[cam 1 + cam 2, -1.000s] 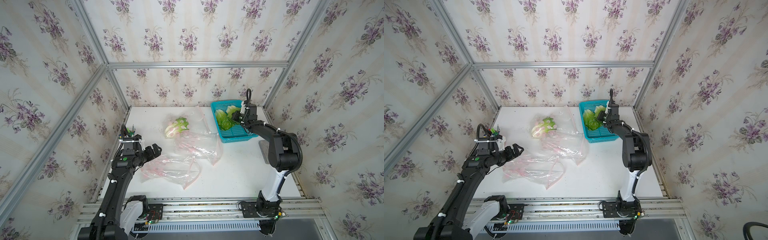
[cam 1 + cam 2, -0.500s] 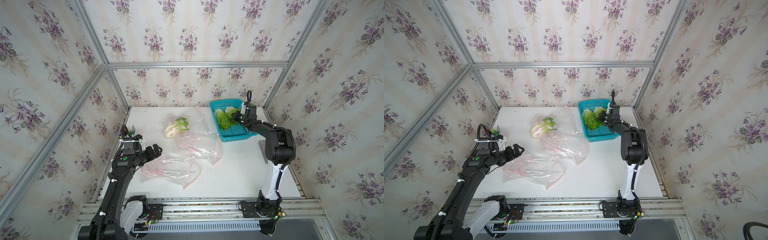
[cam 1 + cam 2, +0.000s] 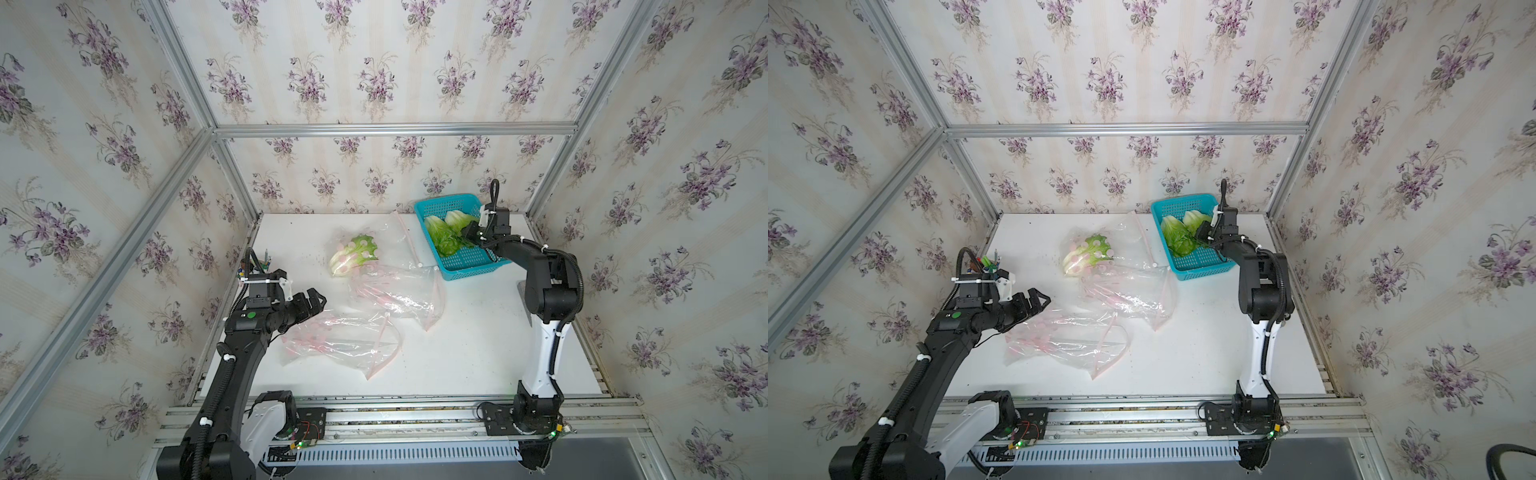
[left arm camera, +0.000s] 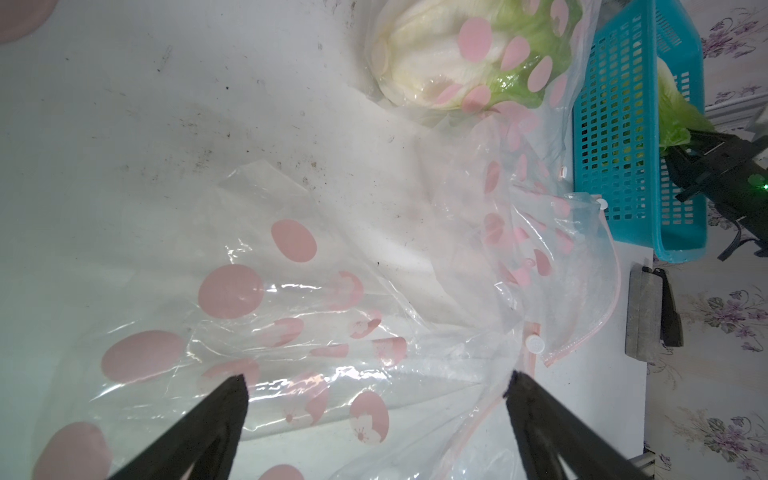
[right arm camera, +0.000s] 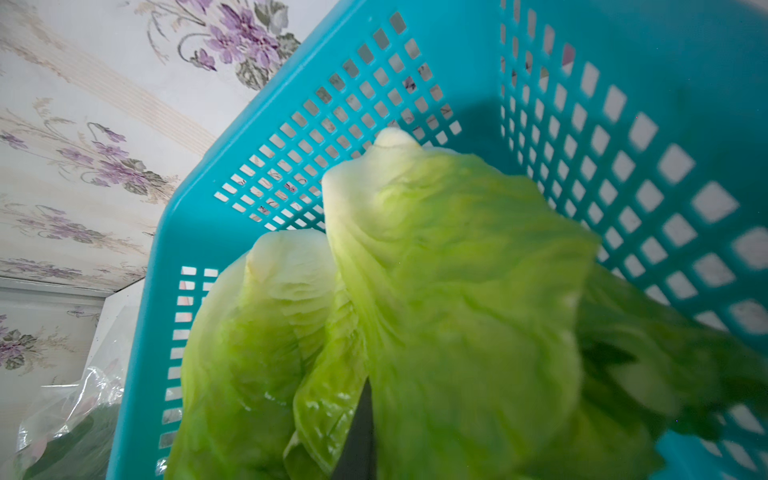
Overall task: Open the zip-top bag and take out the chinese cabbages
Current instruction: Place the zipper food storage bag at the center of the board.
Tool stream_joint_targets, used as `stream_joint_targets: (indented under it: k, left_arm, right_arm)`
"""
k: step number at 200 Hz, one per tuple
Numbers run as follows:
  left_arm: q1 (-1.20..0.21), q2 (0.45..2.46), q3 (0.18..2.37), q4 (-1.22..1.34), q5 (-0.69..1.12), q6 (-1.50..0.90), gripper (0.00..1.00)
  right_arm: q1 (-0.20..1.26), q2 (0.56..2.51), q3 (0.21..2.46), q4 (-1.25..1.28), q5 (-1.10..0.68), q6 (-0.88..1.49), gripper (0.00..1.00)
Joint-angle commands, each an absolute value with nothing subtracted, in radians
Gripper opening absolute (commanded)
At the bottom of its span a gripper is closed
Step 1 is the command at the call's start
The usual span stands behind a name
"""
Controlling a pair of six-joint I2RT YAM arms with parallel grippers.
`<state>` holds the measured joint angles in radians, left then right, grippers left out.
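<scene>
Left gripper [image 3: 315, 300]: jaws spread wide, empty, over the edge of a flat dotted bag [image 3: 340, 340].
Bagged cabbage [image 3: 353, 255]: inside a clear zip-top bag [image 3: 392, 232], mid-table.
Basket [image 3: 440, 200]: darker cabbage [image 3: 444, 243] and paler cabbage [image 3: 459, 217] inside, touching.
Right gripper [image 3: 468, 233]: among the leaves in the basket; impossible to tell whether gripping.

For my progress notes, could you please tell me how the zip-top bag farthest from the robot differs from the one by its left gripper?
The far bag holds a cabbage and bulges; the near bag looks empty and lies flatter. The far bag sits near the teal basket; the near bag lies by the open left gripper. Both are clear with pink dots.
</scene>
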<state>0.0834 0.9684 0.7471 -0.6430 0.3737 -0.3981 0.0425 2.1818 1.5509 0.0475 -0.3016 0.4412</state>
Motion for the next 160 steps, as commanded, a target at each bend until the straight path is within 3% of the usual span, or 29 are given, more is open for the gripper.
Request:
stream_joint_targets:
  k: [1, 10, 58, 98, 103, 106, 160]
  left_arm:
    - [0.083, 0.964, 0.756, -0.655, 0.395, -0.382, 0.99]
    - [0.083, 0.962, 0.758, -0.657, 0.397, -0.382, 0.99]
    - [0.084, 0.950, 0.767, -0.656, 0.414, -0.390, 0.99]
    - [0.084, 0.930, 0.773, -0.658, 0.428, -0.403, 0.99]
    - [0.084, 0.925, 0.774, -0.658, 0.427, -0.404, 0.99]
    - [0.083, 0.924, 0.776, -0.657, 0.428, -0.405, 0.99]
    - [0.083, 0.942, 0.811, -0.658, 0.481, -0.398, 0.99]
  right_arm:
    - [0.041, 2.194, 1.577, -0.089, -0.285, 0.399, 0.45]
    - [0.042, 2.189, 1.590, -0.103, -0.307, 0.382, 0.53]
    - [0.042, 2.119, 1.602, -0.110, -0.358, 0.323, 0.73]
    - [0.042, 2.099, 1.638, -0.181, -0.391, 0.334, 0.81]
    - [0.043, 2.092, 1.638, -0.191, -0.390, 0.336, 0.93]
    - [0.042, 2.090, 1.638, -0.196, -0.391, 0.336, 0.95]
    - [0.041, 1.964, 1.520, -0.245, -0.338, 0.332, 0.93]
